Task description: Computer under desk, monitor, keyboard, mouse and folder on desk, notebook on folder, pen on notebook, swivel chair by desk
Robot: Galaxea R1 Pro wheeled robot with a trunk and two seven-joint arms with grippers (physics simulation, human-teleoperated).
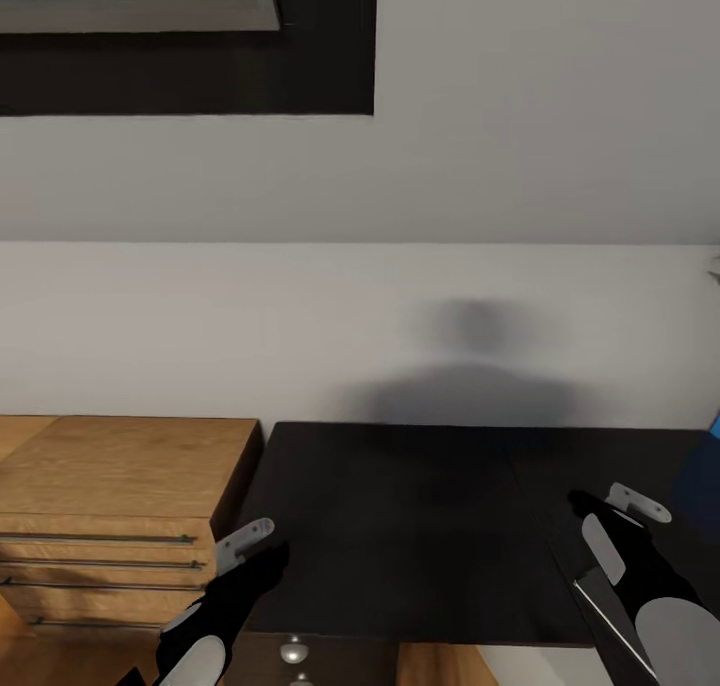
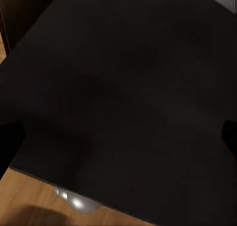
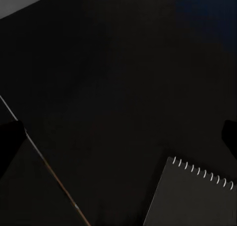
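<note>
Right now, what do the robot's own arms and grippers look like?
Both arms are black with light grey rounded panels. The left gripper and right gripper end in flat, pale grey finger plates with small dark dots. No cables or markings are visible.

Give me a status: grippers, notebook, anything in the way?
Both grippers, left and right, hang empty over the dark desk. Spiral notebook lies on the desk below the right gripper. Nothing blocking it.

The dark tabletop [image 1: 400,526] carries a spiral-bound notebook [image 3: 190,196], lying just below the right claw [image 3: 118,137].
</note>
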